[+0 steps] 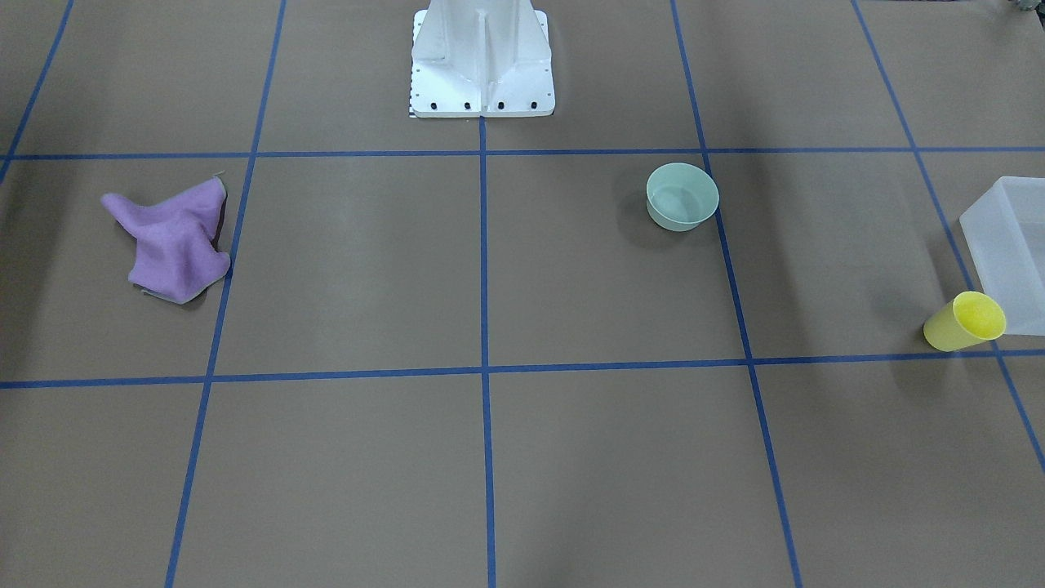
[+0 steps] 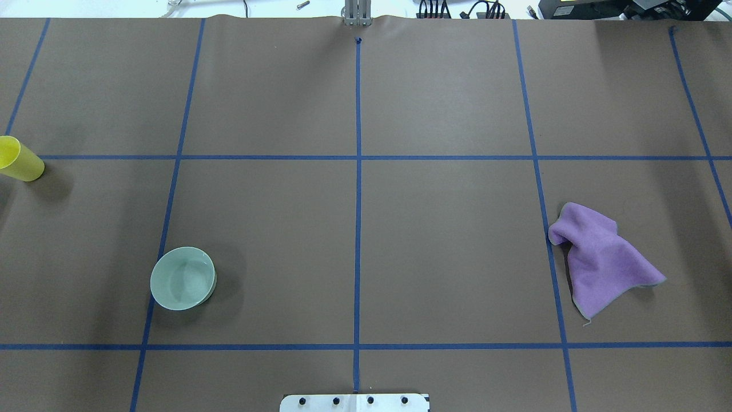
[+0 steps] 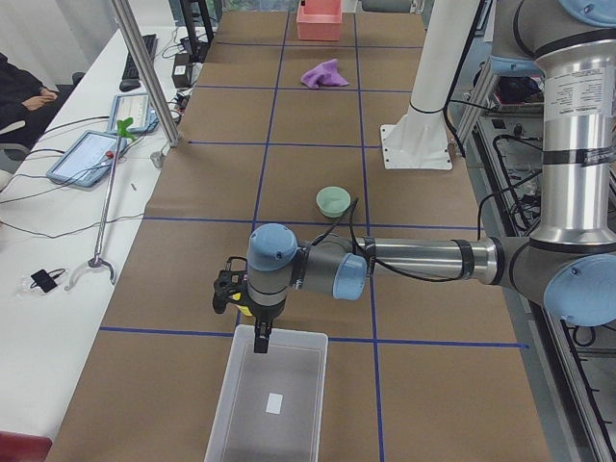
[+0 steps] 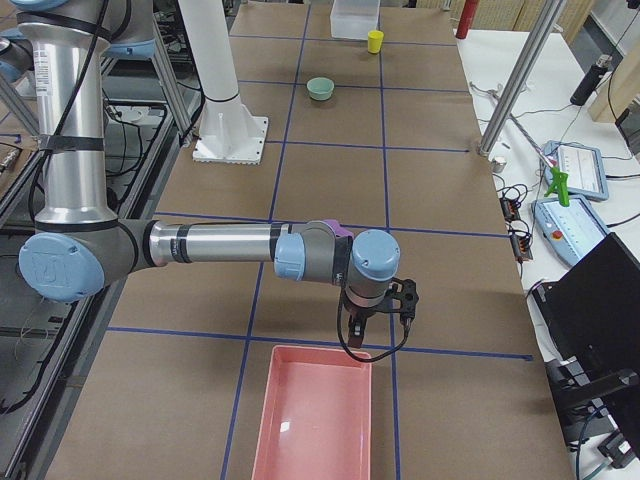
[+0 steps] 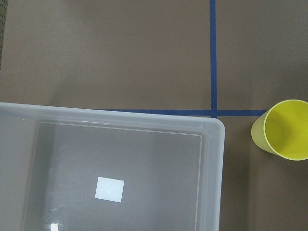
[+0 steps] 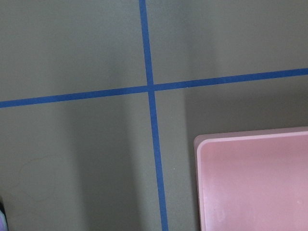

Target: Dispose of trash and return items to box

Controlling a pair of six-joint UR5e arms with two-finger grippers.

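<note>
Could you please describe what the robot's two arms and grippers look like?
Both the left arm and the right arm are silver metal tubes joined by grey housings with pale blue round caps. Thin black cables loop near each wrist. The left gripper and the right gripper are small, black and blocky.

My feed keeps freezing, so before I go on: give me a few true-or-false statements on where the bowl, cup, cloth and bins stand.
The mint bowl sits inside the translucent bin. False: it stands on the table, apart from the bin.
The yellow cup stands outside the translucent bin, by a corner. True.
The purple cloth lies in the pink bin. False: it lies crumpled on the table; the pink bin is empty.
The mint bowl is empty. True.
</note>
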